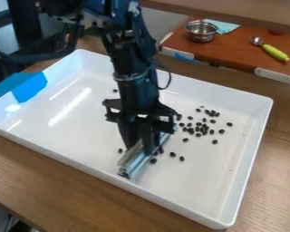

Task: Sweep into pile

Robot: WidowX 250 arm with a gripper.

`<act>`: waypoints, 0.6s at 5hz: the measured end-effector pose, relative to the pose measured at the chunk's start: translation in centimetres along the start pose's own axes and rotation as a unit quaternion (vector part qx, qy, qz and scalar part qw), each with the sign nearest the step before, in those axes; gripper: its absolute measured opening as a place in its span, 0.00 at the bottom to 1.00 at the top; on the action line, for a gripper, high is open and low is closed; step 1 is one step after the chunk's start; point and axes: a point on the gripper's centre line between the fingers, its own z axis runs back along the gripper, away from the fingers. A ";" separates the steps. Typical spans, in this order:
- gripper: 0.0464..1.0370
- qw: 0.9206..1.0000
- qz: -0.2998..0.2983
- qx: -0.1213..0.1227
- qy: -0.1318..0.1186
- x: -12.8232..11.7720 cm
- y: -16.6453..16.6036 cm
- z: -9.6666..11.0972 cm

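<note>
We have the gripper point(141, 146) clamped on the bar point(130, 163), whose long axis slants from the tray's point(199, 192) near edge toward its far edge; most beans point(204, 132) lie rightward (two stray left), so we'd likely push toward the right edge.
</note>
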 end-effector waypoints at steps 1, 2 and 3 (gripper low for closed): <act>0.30 1.000 -0.015 -0.020 -0.014 -0.2 -1.5 0.6; 0.30 0.998 -0.034 -0.028 -0.035 -0.4 -1.8 2.0; 0.30 0.999 -0.022 -0.016 -0.025 -0.6 2.3 3.4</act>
